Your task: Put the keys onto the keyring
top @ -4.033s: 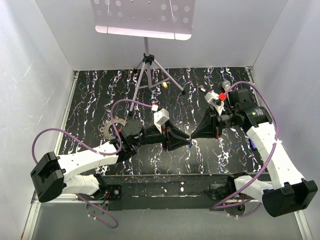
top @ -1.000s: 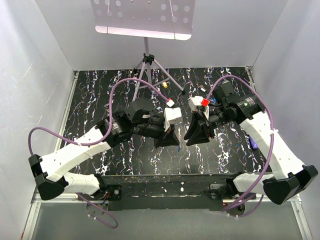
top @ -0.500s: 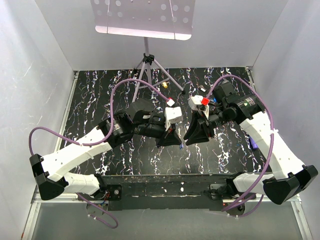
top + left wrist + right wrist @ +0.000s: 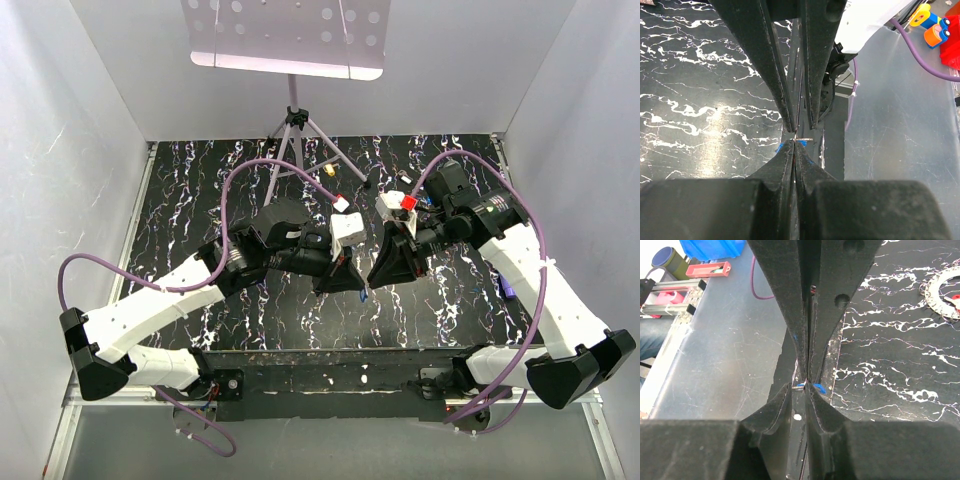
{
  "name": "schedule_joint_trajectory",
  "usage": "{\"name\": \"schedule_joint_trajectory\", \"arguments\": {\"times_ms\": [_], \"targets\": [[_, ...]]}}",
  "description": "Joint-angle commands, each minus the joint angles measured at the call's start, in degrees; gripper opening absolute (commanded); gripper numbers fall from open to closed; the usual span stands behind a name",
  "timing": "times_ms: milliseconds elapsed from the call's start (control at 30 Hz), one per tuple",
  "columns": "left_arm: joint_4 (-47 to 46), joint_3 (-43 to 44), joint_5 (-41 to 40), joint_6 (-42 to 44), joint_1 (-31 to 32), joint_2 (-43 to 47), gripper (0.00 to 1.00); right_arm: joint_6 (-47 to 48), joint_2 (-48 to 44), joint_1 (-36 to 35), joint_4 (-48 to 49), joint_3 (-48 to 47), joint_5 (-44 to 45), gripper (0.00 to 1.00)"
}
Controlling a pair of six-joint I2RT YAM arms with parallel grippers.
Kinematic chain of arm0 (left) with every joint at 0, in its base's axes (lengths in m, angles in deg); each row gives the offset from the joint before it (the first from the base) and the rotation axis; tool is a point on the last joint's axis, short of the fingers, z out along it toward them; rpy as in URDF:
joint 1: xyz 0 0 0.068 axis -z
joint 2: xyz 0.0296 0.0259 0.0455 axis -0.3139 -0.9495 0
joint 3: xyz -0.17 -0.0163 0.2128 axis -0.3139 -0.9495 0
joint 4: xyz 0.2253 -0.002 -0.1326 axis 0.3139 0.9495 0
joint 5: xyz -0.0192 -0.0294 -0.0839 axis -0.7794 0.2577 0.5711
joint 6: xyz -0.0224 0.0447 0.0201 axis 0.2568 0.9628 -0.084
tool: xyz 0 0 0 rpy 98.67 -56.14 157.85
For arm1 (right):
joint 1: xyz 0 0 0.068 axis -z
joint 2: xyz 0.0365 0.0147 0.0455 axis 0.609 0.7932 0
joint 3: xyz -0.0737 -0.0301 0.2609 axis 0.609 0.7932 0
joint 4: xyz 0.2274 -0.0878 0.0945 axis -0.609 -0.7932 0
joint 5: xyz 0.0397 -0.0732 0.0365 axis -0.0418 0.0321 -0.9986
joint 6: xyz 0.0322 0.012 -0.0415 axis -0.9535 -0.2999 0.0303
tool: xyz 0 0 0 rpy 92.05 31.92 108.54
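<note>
My left gripper (image 4: 354,281) and right gripper (image 4: 372,277) meet tip to tip above the middle of the dark marbled table. The left gripper (image 4: 794,143) is shut on a tiny blue-headed key (image 4: 782,147); its thin metal blade (image 4: 804,139) sticks out past the fingertips. In the right wrist view the blue key (image 4: 820,388) lies at the tips of my right gripper (image 4: 802,386), whose jaws stand a narrow gap apart around the blade. The grey jagged keyring (image 4: 940,292) lies on the table at the far left, with a red bit on it; my left arm hides it in the top view.
A music stand tripod (image 4: 295,125) stands at the back centre. A small yellowish item (image 4: 329,170) and other small bits (image 4: 404,178) lie at the back. A purple pen (image 4: 504,287) lies by the right wall. The table's front edge (image 4: 330,352) is just below the grippers.
Since 4 s ago both grippers have moved a little left and toward the front, still tip to tip with the blue key. In the last second the right gripper edged slightly closer.
</note>
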State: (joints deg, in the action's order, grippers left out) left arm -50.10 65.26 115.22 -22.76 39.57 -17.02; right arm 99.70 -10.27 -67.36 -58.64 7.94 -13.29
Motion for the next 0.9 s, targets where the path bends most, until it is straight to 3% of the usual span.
{"name": "schedule_joint_trajectory", "arguments": {"times_ms": [0, 267, 867], "targets": [[-1.64, -0.79, 0.29, -0.30, 0.14, 2.25, 0.00, -0.52, 0.12, -0.74, 1.00, 0.35, -0.77, 0.23], [-1.99, -1.05, -0.15, -0.39, 0.05, 2.60, 0.00, -1.84, 0.12, -1.00, 2.06, 0.70, 0.02, 0.30], [-2.43, -1.31, -0.33, -0.48, 0.05, 2.43, 0.00, -2.90, 0.30, -1.53, 3.11, 0.61, 1.69, 0.20]]}}
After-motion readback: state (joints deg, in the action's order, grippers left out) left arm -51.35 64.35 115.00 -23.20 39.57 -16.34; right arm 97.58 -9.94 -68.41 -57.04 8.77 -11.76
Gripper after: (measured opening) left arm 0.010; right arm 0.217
